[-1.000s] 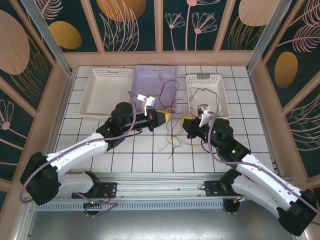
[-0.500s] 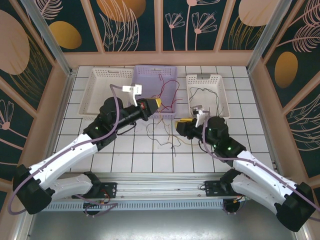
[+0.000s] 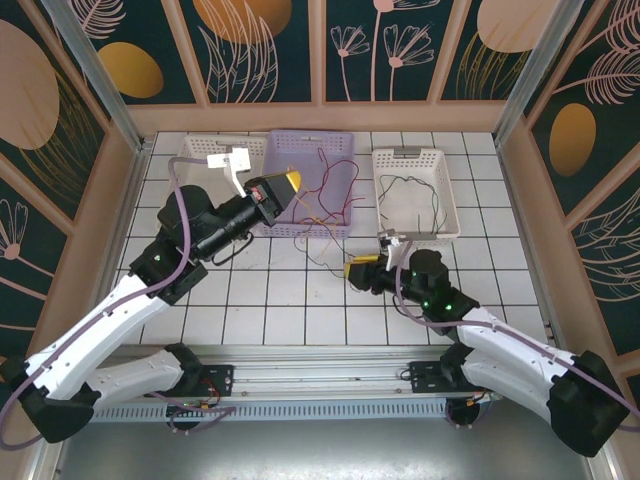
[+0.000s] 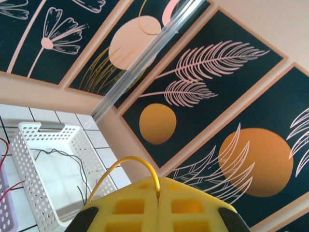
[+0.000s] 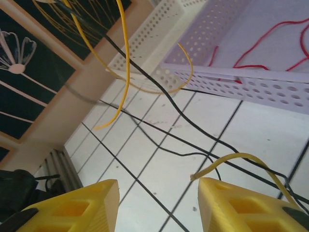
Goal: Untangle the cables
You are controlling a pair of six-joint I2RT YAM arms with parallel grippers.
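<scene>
My left gripper is raised over the left end of the purple basket and is shut on a yellow cable, which loops out from between the closed fingers. From it the yellow cable hangs down with black cables tangled around it above the tiles. Red cables lie in the purple basket. My right gripper hovers low over the tiles, open, with a loose yellow cable end beside its right finger.
A white basket stands at the back left. Another white basket at the back right holds black cables. Wooden wall panels close in the tiled floor on three sides.
My left gripper has risen and swung back and left, from the tile area to over the purple basket, drawing the yellow cable up. My right gripper has shifted left and nearer.
</scene>
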